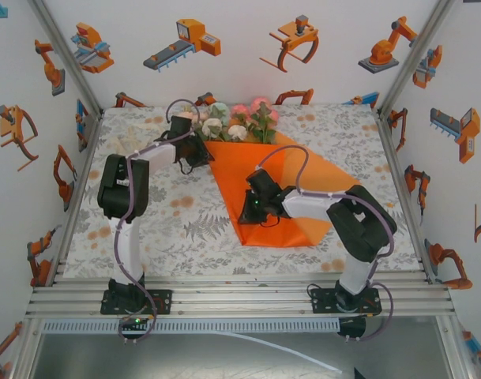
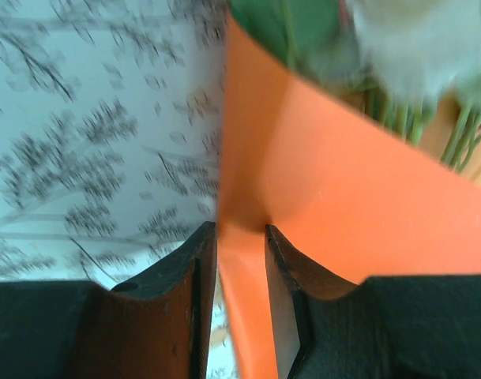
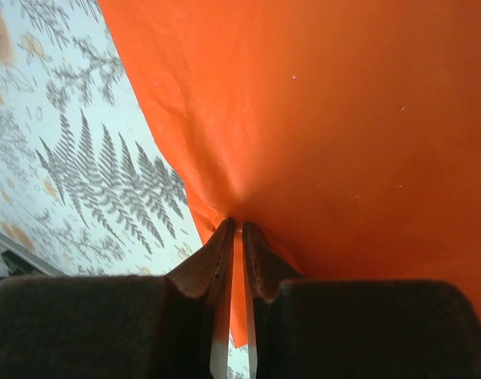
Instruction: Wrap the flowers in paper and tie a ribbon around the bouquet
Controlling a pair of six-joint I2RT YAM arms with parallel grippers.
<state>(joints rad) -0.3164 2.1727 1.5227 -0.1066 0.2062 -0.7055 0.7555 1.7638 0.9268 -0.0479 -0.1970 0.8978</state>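
Observation:
The orange paper lies spread on the leaf-print tablecloth. The flowers lie at its far corner, heads toward the back wall. My left gripper is at the paper's upper left edge, beside the stems, part open. That edge stands up between its jaws, and a blurred white rose and green stems show behind it. My right gripper is at the paper's lower left edge. It is shut on the paper, which puckers at the fingertips.
The tablecloth lies bare to the left of and in front of the paper. Printed walls close in the left, back and right sides. An aluminium rail runs along the near edge by the arm bases.

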